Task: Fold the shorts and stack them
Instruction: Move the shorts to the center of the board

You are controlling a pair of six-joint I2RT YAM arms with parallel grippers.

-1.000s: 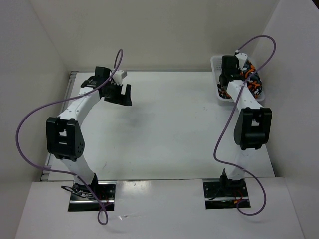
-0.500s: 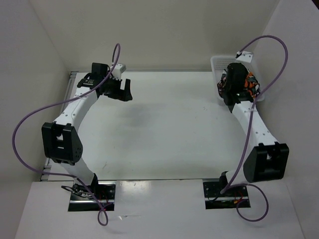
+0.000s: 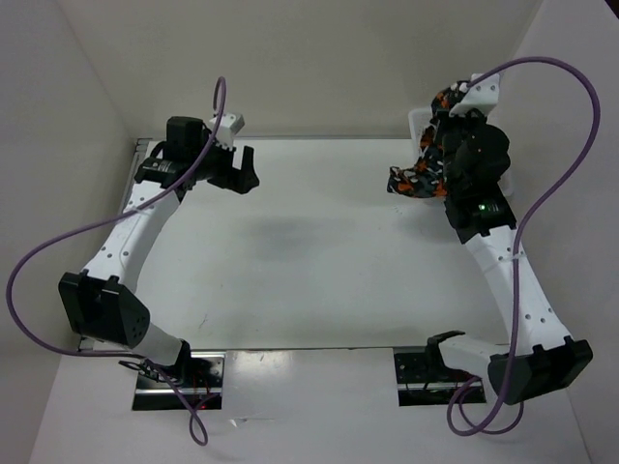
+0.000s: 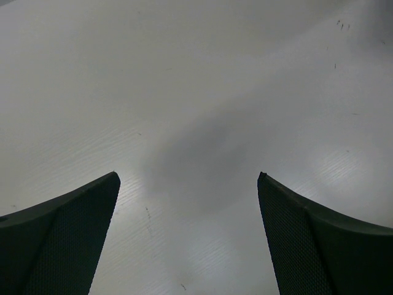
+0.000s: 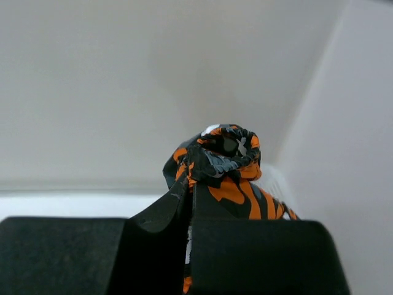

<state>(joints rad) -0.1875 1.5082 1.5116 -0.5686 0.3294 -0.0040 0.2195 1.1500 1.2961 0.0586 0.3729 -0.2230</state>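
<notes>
My right gripper (image 3: 447, 108) is shut on the shorts (image 3: 423, 172), a soft cloth with an orange, black, grey and white blotch print. It holds them up in the air at the back right, and they hang down to the left of the arm. In the right wrist view the bunched shorts (image 5: 228, 165) stick up between my closed fingers (image 5: 161, 212). My left gripper (image 3: 236, 172) is open and empty over the bare table at the back left. In the left wrist view its two fingers (image 4: 67, 228) stand wide apart above the white table top.
The white mesh basket (image 3: 419, 121) stands at the back right corner, mostly hidden behind my right arm and the shorts. White walls close in the table at the back and both sides. The white table (image 3: 319, 261) lies between the arms.
My right gripper has lifted the shorts up out of the basket and the arm has stretched upward. My left arm has risen almost straight up, still open.
</notes>
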